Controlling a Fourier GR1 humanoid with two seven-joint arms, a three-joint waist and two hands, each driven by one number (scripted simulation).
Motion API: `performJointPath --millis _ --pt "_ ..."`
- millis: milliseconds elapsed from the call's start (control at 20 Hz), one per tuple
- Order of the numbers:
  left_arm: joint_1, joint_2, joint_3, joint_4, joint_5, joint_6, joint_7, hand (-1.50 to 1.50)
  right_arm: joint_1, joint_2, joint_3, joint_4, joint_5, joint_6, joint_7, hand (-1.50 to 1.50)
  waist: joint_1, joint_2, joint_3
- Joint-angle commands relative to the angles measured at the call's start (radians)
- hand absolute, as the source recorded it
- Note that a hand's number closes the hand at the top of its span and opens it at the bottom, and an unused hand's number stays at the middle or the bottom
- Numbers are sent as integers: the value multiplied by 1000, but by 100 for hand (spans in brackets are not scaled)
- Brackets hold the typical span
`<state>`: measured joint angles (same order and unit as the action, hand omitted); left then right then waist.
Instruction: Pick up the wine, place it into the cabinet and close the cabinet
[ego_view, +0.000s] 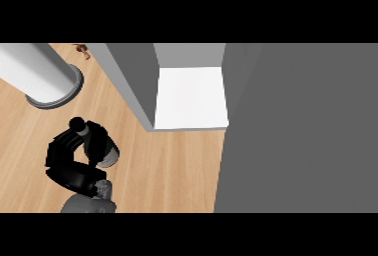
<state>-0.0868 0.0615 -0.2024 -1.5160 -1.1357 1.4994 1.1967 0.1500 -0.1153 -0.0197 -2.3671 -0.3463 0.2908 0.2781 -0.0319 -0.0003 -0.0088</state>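
Note:
A dark wine bottle (99, 142) lies tilted over the wooden counter at the lower left, its black top (77, 123) pointing up-left and its grey base toward the lower right. My left hand (68, 166) is curled round the bottle from the left side, the grey forearm (87, 205) coming in from below. The cabinet (133, 85) stands to the upper right of the hand, its white inner floor (192, 97) showing. Its wide grey door (299, 130) fills the right side of the view. My right hand does not show.
A tall white cylinder (33, 70) on a grey ring base stands at the upper left of the counter (170, 170). A small brown object (83, 49) lies at the far edge behind it.

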Motion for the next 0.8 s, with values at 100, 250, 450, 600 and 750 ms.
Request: performJointPath --millis 100,250,450,600,750 --pt "4 57 -115 2 52 1 -17 150 7 3 5 -42 -21 -12 22 -150 -5 2 -3" --pt "-18 148 -376 -62 113 0 19 150 -19 1 23 -23 -37 4 15 -150 -59 -1 -7" --pt "-37 215 -619 -161 145 0 15 150 -37 3 44 5 -19 17 5 -150 -84 -1 -10" --pt "-69 266 -733 -291 171 0 12 150 -34 1 36 3 -32 17 9 -150 -73 -7 -9" --pt "-89 339 -805 -367 183 0 -3 150 -24 18 51 12 -28 12 4 -150 -58 0 -10"
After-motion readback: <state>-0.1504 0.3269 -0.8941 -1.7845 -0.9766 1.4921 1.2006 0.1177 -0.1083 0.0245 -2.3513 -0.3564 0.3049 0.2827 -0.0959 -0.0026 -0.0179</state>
